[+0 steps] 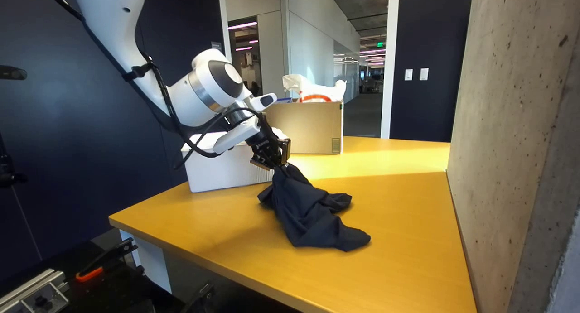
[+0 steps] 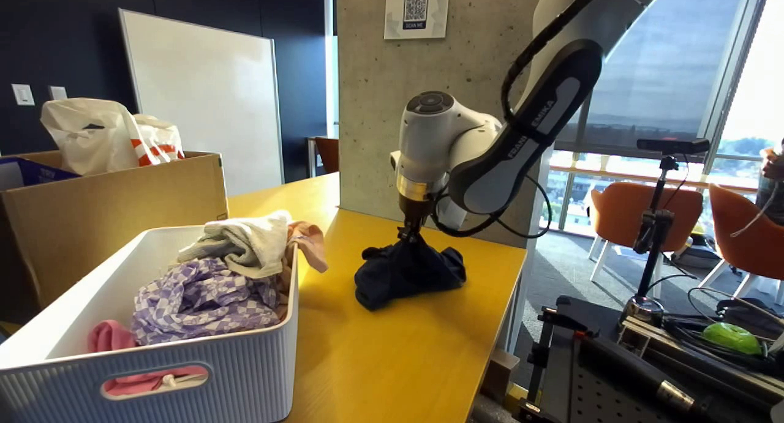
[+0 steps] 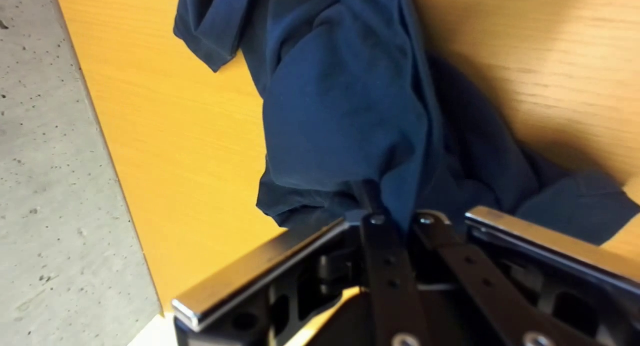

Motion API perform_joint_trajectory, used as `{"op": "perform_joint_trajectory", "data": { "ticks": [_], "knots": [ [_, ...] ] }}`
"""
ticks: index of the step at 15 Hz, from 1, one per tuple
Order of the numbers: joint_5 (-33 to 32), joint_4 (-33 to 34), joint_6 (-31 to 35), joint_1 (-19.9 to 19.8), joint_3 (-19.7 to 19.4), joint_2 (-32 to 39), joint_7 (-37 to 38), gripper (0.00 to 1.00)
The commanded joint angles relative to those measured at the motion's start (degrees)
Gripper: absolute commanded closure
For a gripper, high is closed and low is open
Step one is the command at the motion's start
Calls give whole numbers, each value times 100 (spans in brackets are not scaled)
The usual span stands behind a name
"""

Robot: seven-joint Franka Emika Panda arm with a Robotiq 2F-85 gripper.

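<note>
A dark navy cloth (image 1: 312, 218) lies bunched on the yellow table (image 1: 398, 267), one part of it drawn up to a peak. My gripper (image 1: 283, 165) points down at that peak, its jaws shut on the fabric. In the wrist view a fold of the navy cloth (image 3: 340, 100) runs in between the fingertips of the gripper (image 3: 397, 218). The lower folds still rest on the tabletop, spreading to several sides, as both exterior views show. The pinched bit itself is hidden by the fingers.
A white ribbed bin (image 2: 245, 374) holds a purple checked cloth (image 2: 196, 300), a pale grey cloth (image 2: 251, 245) and pink pieces; a peach cloth (image 2: 309, 245) hangs over its rim. Behind it stands a cardboard box (image 1: 312, 127) with plastic bags. A concrete pillar (image 1: 512, 145) borders the table.
</note>
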Motion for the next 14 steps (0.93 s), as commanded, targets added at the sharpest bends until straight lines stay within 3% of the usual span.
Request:
{"op": "perform_joint_trajectory", "data": {
  "ticks": [1,4,10,12,14],
  "knots": [
    [-803,-807,25,55,-58,-1053,444,99],
    [-988,-701,-242,-661,299,-1515,192,99],
    [-211,522,-802,-2442,790,-1373,-655,99],
    [11,1112,-1050,-2856,784,-1204,-790,99],
    [118,1482,-1291,-3002,870,-1129,-866,99]
  ]
}}
